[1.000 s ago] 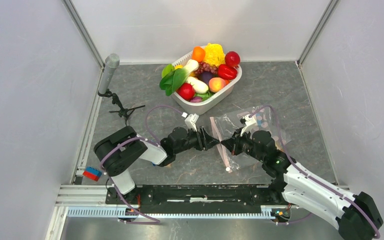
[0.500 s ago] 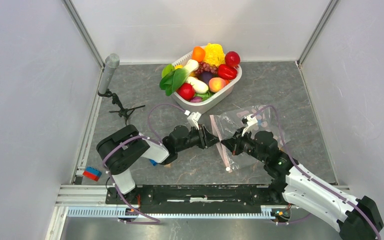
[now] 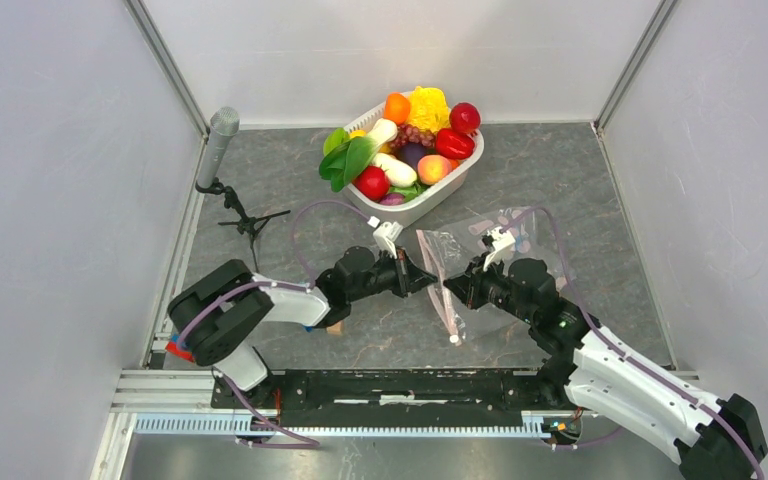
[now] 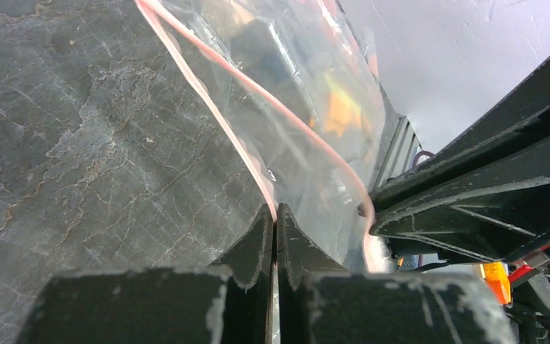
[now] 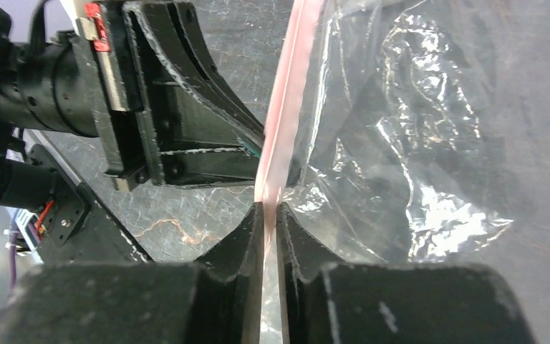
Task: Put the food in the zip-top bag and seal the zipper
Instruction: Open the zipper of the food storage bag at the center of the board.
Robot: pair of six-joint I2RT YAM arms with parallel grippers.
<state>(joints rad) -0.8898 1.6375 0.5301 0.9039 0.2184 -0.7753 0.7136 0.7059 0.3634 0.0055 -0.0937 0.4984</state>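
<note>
At the middle of the grey marbled desk (image 3: 290, 170), the crinkly transparent zip-top bag (image 3: 505, 262) is held up by both grippers. Its pale pink zipper strip (image 3: 438, 290) is turned toward the left arm, and it is being worked from both sides at once. All the glossy toy fruit and vegetables (image 3: 410, 150) are piled in the white slotted plastic basket (image 3: 430, 205) at the back, well apart from the bag, and none can be made out inside it.

The step in hand is judged to be the opening of the mouth. To do it well, one lip of the strip should be kept in each grip, and the two should be drawn apart gently and evenly, with the film lifted a little off the desk. That way a gap wide enough for the food is left standing. A hard tug is to be avoided, since the thin strip could be pulled out of a pinch.

The left jaws are closed to a slit, and one pink lip is nipped at their tips. In the left wrist view a second lip is seen curving away toward the other arm. The right jaws are likewise pressed almost together, with the pink strip clamped between them.
</note>
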